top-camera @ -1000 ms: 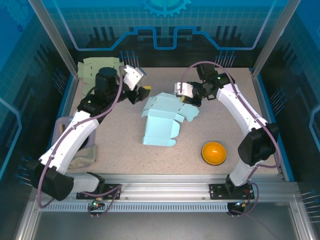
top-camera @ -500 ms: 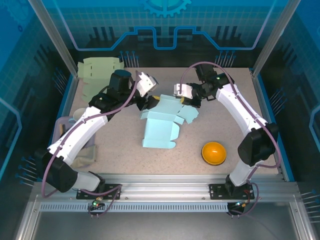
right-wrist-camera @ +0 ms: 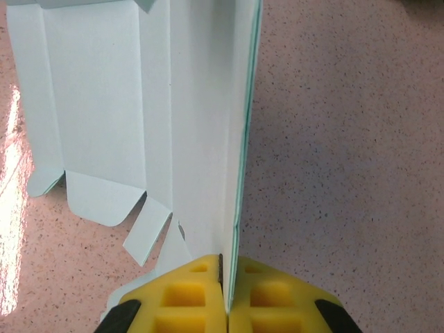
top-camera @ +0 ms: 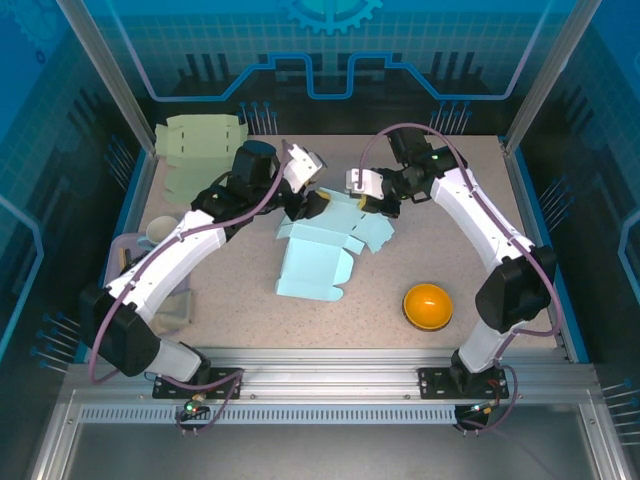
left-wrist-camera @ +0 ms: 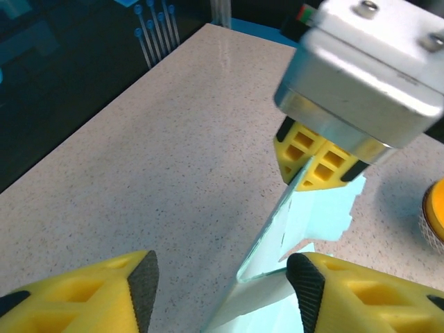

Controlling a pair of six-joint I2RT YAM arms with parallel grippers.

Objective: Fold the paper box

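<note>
The left arm (top-camera: 165, 262) stretches from its near-left base toward the far middle, elbow raised and wrist turned rightward. The left gripper (top-camera: 316, 203) has its jaws standing apart, with a wide gap between the yellow fingers (left-wrist-camera: 83, 291). The right arm (top-camera: 480, 215) arches from the near-right base to the far side and bends leftward. The right gripper (top-camera: 374, 203) faces the left one from just beside it, its pads pressed together on an upright edge of the paper box (right-wrist-camera: 90, 104).

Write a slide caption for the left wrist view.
Open left gripper faces the raised panel of the pale blue paper box, pinched by the shut right gripper over the speckled table.
</note>
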